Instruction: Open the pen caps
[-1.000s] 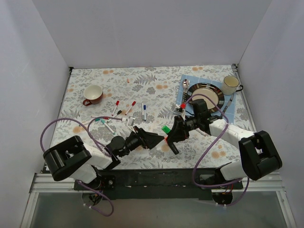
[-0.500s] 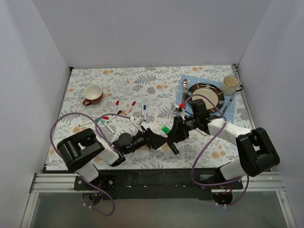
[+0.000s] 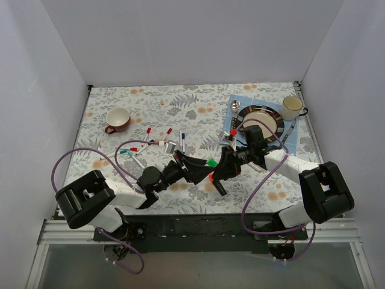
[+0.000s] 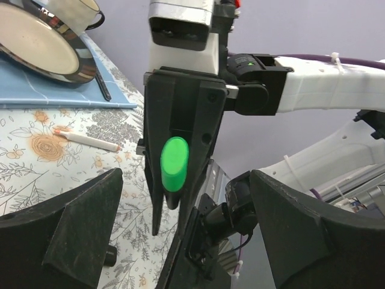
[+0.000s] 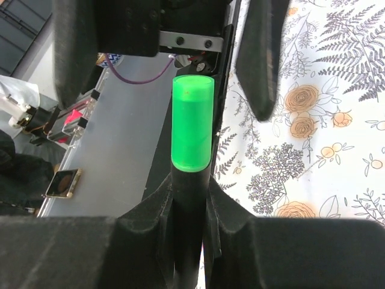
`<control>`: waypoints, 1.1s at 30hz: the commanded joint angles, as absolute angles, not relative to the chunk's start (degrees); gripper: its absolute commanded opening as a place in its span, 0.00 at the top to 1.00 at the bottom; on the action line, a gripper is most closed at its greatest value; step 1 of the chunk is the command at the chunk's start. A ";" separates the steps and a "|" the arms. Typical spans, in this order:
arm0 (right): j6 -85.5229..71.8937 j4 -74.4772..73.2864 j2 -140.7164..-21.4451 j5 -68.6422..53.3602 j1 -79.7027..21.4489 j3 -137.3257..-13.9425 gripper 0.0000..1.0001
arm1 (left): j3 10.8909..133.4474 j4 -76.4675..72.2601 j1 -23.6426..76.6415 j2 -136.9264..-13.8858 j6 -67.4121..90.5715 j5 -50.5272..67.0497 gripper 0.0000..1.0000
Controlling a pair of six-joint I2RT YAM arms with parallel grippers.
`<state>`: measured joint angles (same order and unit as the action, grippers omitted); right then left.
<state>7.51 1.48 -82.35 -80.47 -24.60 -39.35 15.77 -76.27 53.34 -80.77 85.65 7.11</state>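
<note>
My right gripper [image 3: 218, 171] is shut on a thick black-barrelled pen [image 5: 189, 205] and holds it above the table with its green cap [image 5: 192, 123] pointing at my left gripper. The jaws clamp the barrel just below the cap. My left gripper [image 3: 201, 167] is open wide. Its fingers [image 5: 75, 48] stand on either side of the green cap's [image 4: 174, 164] end without touching it. Several slim white pens [image 3: 150, 144] with red, blue and teal caps lie on the table behind the left arm. One more white pen [image 4: 90, 139] lies near the blue mat.
A red-brown cup [image 3: 118, 119] stands at the back left. A blue mat [image 3: 237, 123] at the back right carries a dark-rimmed plate [image 3: 278, 120], a spoon [image 3: 234, 107] and a knife [image 3: 289, 133]. A white mug [image 3: 293, 107] stands beside them.
My left gripper has swung right and up to the green cap, and its open fingers now flank the cap. My right gripper has kept the pen nearly still.
</note>
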 commanded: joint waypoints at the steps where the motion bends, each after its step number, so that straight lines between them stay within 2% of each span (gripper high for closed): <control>1: 8.35 2.20 -82.35 -83.93 -24.52 -40.96 0.99 | 18.19 -93.16 53.35 -83.92 84.90 7.38 0.14; 5: 7.82 2.37 -82.88 -84.81 -24.52 -40.87 0.99 | 21.09 -92.90 53.35 -86.22 83.85 8.26 0.16; 14: 7.56 2.64 -83.58 -84.55 -24.61 -41.13 0.99 | 24.78 -93.78 53.35 -88.68 83.50 10.19 0.35; 18: 7.65 2.64 -83.23 -84.02 -24.52 -41.05 0.99 | 25.22 -93.43 53.26 -89.03 83.67 11.16 0.54; 19: 7.47 2.64 -83.32 -83.94 -24.52 -41.13 0.99 | 25.31 -93.51 53.35 -89.12 83.76 11.25 0.65; 22: 7.21 2.64 -83.23 -83.94 -24.35 -41.22 0.99 | 25.49 -93.34 53.44 -89.30 84.02 11.25 0.71; 25: 7.03 2.90 -83.06 -83.94 -24.26 -41.05 0.99 | 25.14 -93.34 53.44 -88.95 83.50 10.81 0.83; 26: 6.51 3.16 -82.97 -83.85 -24.08 -40.96 0.99 | 25.14 -92.82 53.44 -88.68 83.15 10.64 0.94; 27: 6.24 3.77 -83.14 -83.85 -24.08 -40.87 0.99 | 25.05 -92.12 53.44 -88.07 81.67 10.29 1.00; 33: 5.19 4.57 -83.76 -83.32 -24.08 -40.43 0.99 | 27.59 -78.07 50.46 -79.20 74.53 8.61 1.00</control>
